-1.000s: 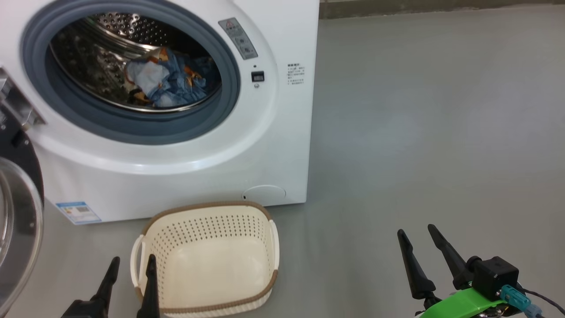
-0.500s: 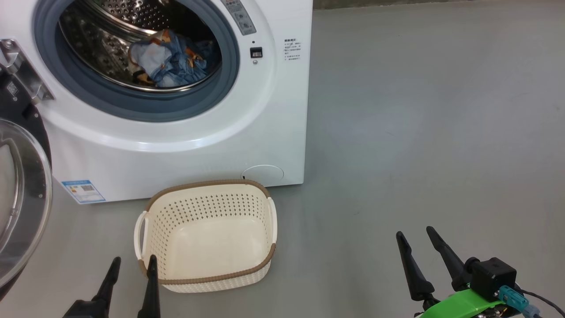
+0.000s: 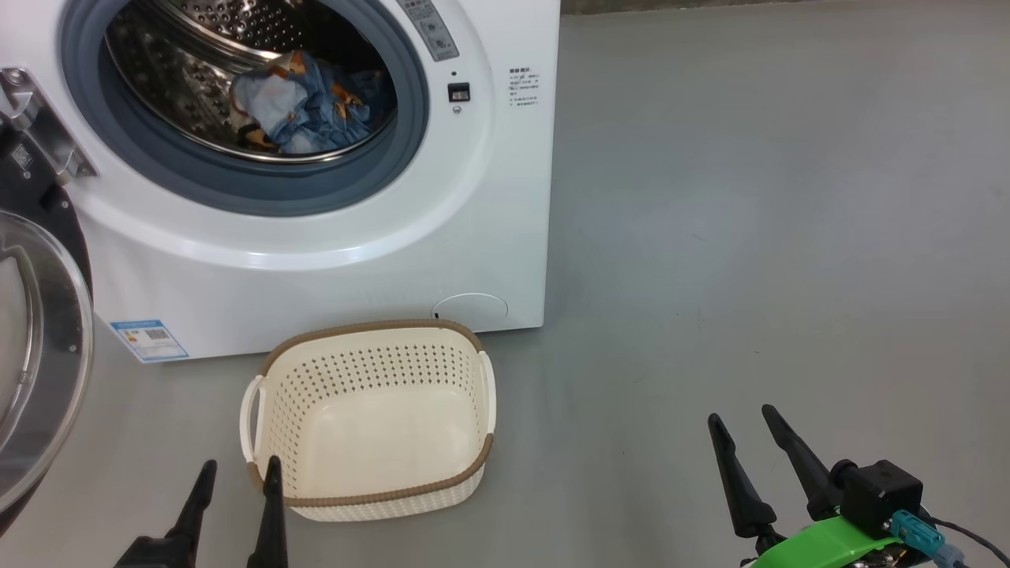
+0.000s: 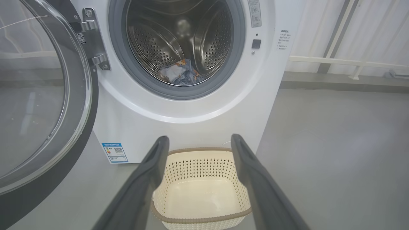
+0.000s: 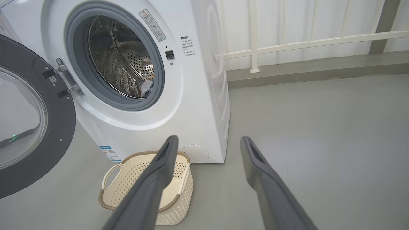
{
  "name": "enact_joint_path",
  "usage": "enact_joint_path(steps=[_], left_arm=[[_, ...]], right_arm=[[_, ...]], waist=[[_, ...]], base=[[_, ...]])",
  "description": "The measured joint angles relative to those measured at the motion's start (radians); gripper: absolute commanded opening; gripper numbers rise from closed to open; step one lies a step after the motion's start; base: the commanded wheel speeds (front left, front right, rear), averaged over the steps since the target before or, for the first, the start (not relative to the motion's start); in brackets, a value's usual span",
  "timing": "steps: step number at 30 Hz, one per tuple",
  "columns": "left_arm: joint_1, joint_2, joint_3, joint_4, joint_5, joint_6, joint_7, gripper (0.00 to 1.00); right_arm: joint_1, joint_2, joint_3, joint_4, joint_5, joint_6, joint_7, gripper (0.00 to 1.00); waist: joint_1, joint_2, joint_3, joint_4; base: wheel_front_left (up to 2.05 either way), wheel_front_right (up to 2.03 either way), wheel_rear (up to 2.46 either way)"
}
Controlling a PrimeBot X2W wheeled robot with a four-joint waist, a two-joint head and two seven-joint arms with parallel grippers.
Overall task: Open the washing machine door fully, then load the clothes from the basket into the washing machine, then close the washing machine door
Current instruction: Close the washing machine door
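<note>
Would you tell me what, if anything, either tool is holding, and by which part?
Nothing is held; the left tool and right tool are both open.

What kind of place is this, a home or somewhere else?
Probably a laundry corner, possibly a test space rather than a home: a white front-loading washing machine, a cream laundry basket on a bare grey floor, and a white railing behind.

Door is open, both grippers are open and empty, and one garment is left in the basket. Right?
Not quite. The basket is empty: the head view shows the clothes lying inside the washing machine. The rest holds: the washing machine door is open, and the left gripper and right gripper are open and empty.
</note>
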Motion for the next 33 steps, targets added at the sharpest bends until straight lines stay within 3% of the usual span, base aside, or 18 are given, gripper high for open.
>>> enact_joint_path(steps=[21,33], left_arm=[[0.0,-0.009,0.011,0.001,0.01,-0.004,0.0,1.0],[0.0,-0.015,0.02,-0.003,0.01,-0.011,0.0,1.0]], right_arm=[[0.0,0.0,0.002,0.002,0.0,0.0,0.0,1.0],[0.0,-0.005,0.053,-0.004,0.008,0.0,-0.001,1.0]], waist=[[0.0,0.0,-0.001,0.012],[0.0,0.0,-0.006,0.108]], base=[[0.0,0.0,0.0],[0.0,0.0,0.0]])
